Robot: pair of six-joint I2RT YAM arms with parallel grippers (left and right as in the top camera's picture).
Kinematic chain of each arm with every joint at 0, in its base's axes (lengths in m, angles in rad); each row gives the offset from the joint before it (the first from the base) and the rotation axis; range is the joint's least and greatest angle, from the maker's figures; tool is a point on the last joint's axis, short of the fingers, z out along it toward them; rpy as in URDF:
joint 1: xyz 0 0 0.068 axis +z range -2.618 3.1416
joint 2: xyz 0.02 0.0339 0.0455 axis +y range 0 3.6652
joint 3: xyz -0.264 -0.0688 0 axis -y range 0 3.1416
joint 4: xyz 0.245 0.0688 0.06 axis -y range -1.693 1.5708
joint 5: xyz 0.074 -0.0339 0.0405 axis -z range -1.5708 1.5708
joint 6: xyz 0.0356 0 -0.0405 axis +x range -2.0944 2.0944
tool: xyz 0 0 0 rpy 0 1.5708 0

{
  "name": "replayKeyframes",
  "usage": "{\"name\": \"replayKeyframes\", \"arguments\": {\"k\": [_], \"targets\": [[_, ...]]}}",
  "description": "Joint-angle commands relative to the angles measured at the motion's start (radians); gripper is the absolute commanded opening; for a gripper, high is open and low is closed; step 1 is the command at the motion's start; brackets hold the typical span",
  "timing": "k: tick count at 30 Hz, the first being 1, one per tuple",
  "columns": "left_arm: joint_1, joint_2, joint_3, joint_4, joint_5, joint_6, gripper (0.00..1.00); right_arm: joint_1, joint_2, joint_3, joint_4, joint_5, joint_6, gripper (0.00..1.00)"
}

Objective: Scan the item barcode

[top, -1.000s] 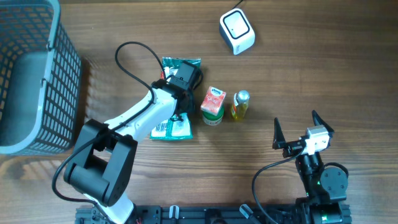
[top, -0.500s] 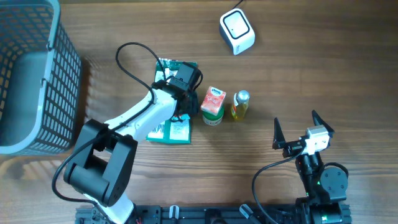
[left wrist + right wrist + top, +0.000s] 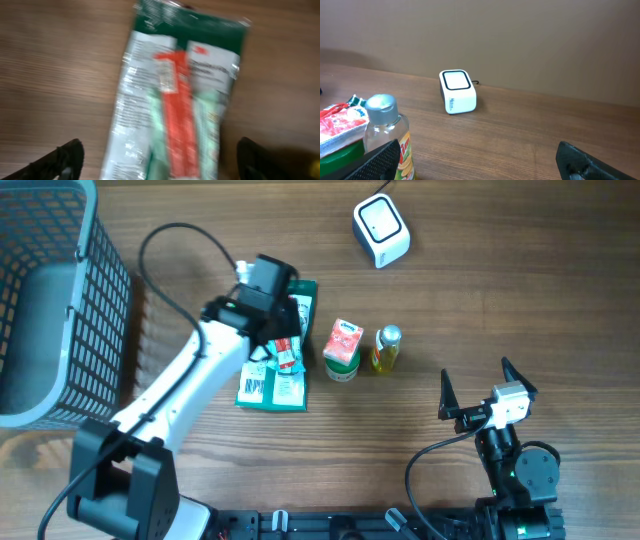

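The item, a green and white packet with a red strip, lies flat on the table left of centre. My left gripper hovers over its upper half, open and holding nothing. In the left wrist view the packet is blurred and fills the middle, and the left gripper has a dark fingertip out to each side of it. The white scanner sits at the back, right of centre, and also shows in the right wrist view. My right gripper stands open near the front right, empty.
A red carton on a green cup and a small yellow bottle stand just right of the packet. The bottle is close to my right gripper's left finger. A grey mesh basket fills the far left.
My left gripper has opened and let go of the packet, then pulled up and to the left. The packet now lies flat, shifted slightly left. The right arm is still.
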Motion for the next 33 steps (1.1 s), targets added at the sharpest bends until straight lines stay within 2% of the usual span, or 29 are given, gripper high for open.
{"name": "replayKeyframes", "arguments": {"k": [1, 2, 7, 13, 33], "targets": [[0.134, -0.012, 0.013, 0.021, 0.000, 0.011, 0.97, -0.006, -0.007, -0.001, 0.003, -0.002, -0.014, 1.00], [0.169, -0.012, 0.013, 0.032, 0.004, 0.011, 1.00, -0.006, -0.007, -0.001, 0.003, -0.002, -0.014, 1.00], [0.296, -0.012, 0.013, 0.087, 0.117, 0.011, 1.00, -0.006, -0.007, -0.001, 0.003, -0.002, -0.014, 0.99], [0.390, -0.012, 0.013, 0.116, 0.116, 0.011, 1.00, -0.006, -0.007, -0.001, 0.003, -0.002, -0.014, 1.00], [0.400, -0.012, 0.013, 0.093, 0.116, 0.012, 1.00, -0.006, -0.007, -0.001, 0.003, -0.002, -0.014, 1.00]]}}
